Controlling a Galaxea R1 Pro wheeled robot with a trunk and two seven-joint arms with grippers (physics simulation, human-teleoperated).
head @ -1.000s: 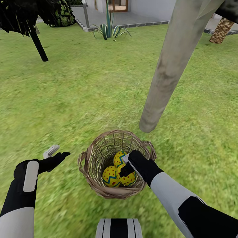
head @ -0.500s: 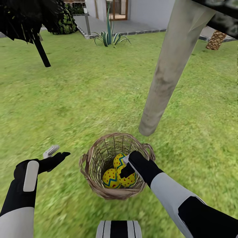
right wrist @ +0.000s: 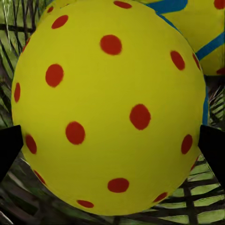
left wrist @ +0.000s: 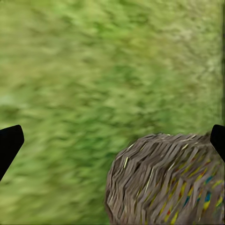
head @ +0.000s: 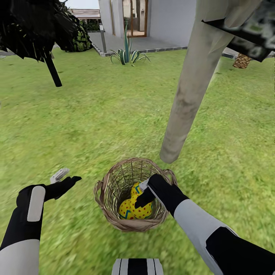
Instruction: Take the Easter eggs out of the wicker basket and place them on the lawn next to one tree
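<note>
The wicker basket [head: 108, 179] stands on the lawn [head: 95, 122] just in front of the pale tree trunk [head: 187, 95]. Yellow Easter eggs [head: 131, 209] lie inside it. My right gripper [head: 144, 194] reaches into the basket, its fingertips [right wrist: 213, 149] pressing both sides of a red-dotted Easter egg [right wrist: 112, 93]. A second egg [right wrist: 206, 28] lies behind it. My left gripper [head: 63, 177] hangs open over grass to the left of the basket. In the left wrist view the left gripper [left wrist: 113, 143] holds nothing, and the basket's woven wall [left wrist: 164, 183] is close by.
A thin black-trunked tree [head: 51, 68] stands at the far left. A spiky agave plant [head: 126, 53] grows before a paved strip and a house. A palm stump [head: 241, 61] sits at the far right. Open grass surrounds the trunk's base.
The whole view has shifted: the camera has risen, so the basket and trunk base look lower and slightly smaller. Both arms keep their places in the picture.
</note>
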